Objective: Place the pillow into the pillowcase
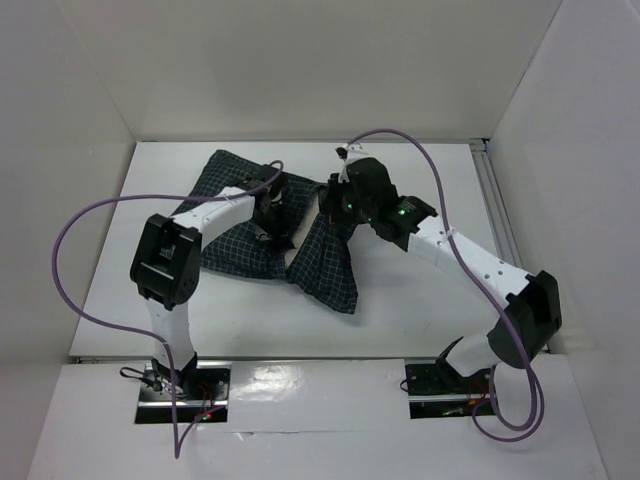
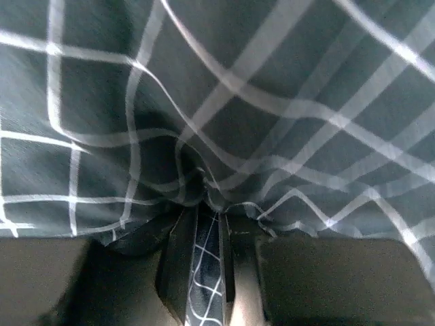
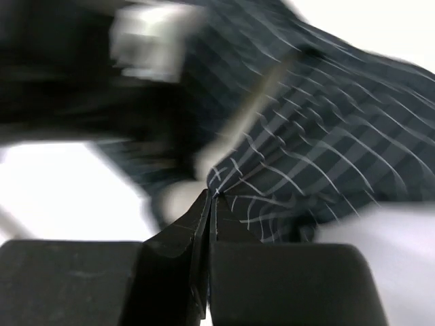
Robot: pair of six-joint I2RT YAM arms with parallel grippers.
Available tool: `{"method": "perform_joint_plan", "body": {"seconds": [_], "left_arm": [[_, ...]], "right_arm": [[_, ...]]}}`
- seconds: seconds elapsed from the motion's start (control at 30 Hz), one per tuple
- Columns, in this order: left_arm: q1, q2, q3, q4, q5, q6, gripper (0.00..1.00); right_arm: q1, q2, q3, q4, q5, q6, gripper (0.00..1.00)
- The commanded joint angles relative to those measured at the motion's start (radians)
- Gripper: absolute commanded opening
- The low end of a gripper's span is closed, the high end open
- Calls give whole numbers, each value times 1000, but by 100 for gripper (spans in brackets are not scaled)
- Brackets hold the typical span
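Note:
The dark checked pillowcase (image 1: 322, 262) lies bunched on the white table, one part toward the back left and one part hanging toward the front. My left gripper (image 1: 272, 212) is shut on a fold of the pillowcase (image 2: 204, 102); cloth shows between its fingers (image 2: 178, 258). My right gripper (image 1: 335, 205) is shut on an edge of the pillowcase (image 3: 326, 149), which fans out from its fingertips (image 3: 197, 217). The cream pillow shows in the pillowcase's opening, between my two grippers.
White walls enclose the table (image 1: 420, 300) on the back, left and right. A metal rail (image 1: 495, 200) runs along the right edge. Purple cables loop from both arms. The left arm's link (image 3: 146, 47) is blurred in the right wrist view.

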Motion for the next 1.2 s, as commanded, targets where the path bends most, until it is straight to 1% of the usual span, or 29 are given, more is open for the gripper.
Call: {"method": "perform_joint_plan", "body": {"seconds": [0.0, 0.07, 0.13, 0.23, 0.27, 0.3, 0.33, 0.37, 0.4, 0.43, 0.5, 0.53, 0.6, 0.63, 0.67, 0.7, 0.73, 0.77, 0.8, 0.83, 0.87, 0.93, 0.97, 1.03, 1.07, 1.1, 1.17], "left_arm": [[-6, 110, -3, 125, 62, -8, 31], [-6, 110, -15, 148, 89, -18, 30], [-6, 87, -16, 161, 111, -27, 30], [-6, 28, 0, 161, 132, -36, 30], [-6, 12, 26, 133, 145, -36, 30], [6, -6, 43, 118, 145, -36, 30], [6, -25, 59, 104, 154, -36, 31], [6, -64, 93, 89, 154, -27, 31], [6, -85, 110, 58, 143, -27, 31], [15, -105, 124, 58, 143, -18, 33], [26, -157, 162, 30, 143, -18, 34], [35, -171, 173, 9, 143, -18, 35], [44, -195, 182, -10, 134, -7, 37], [57, -218, 182, -10, 125, -7, 38], [57, -227, 172, -20, 125, -7, 38], [66, -237, 153, -20, 125, -7, 38], [66, -246, 139, -20, 114, -7, 38], [75, -263, 126, -20, 114, -7, 38], [75, -263, 112, -29, 102, -7, 38], [84, -279, 80, -30, 102, -7, 38], [93, -289, 61, -30, 102, -7, 38], [106, -304, 14, -30, 102, -7, 40], [118, -315, 3, -30, 102, -7, 40], [129, -324, -26, -30, 102, -7, 40], [138, -333, -26, -30, 93, -7, 40], [138, -333, -38, -30, 93, 2, 40], [150, -342, -49, -30, 83, 2, 40]], "right_arm": [[-12, -59, 42, 147, -285, 3, 0], [-21, -7, 42, 181, -360, 15, 0], [-30, 33, 26, 213, -361, 26, 0], [-95, 117, -28, 224, -338, 41, 0], [-104, 136, -28, 183, -257, 41, 6], [-104, 148, -28, 142, -205, 41, 26], [-113, 148, -28, 71, -150, 32, 60], [-113, 127, -42, 54, -93, 32, 69], [-113, 100, -77, 54, -13, 32, 73], [-113, 31, -94, 43, 33, 47, 76], [-113, -31, -128, 43, 116, 57, 65], [-113, -69, -137, 31, 141, 57, 56], [-113, -79, -127, -24, 156, 43, 38], [-102, -79, -105, -43, 147, 43, 32], [-89, -64, -90, -79, 147, 34, 30], [-70, -63, -77, -89, 147, 34, 32], [-26, -51, -64, -89, 147, 23, 43], [-6, -39, -64, -89, 147, 23, 60], [14, -39, -64, -89, 133, 23, 72], [28, -24, -64, -89, 124, 23, 80], [49, -4, -64, -74, 124, 23, 81], [49, 29, -74, -63, 124, 41, 82], [49, 73, -62, -63, 135, 41, 73], [60, 114, -33, -73, 181, 52, 41], [69, 139, -24, -89, 190, 61, 5], [69, 139, -15, -89, 190, 61, 0], [91, 113, -14, -77, 190, 61, 0]]}}
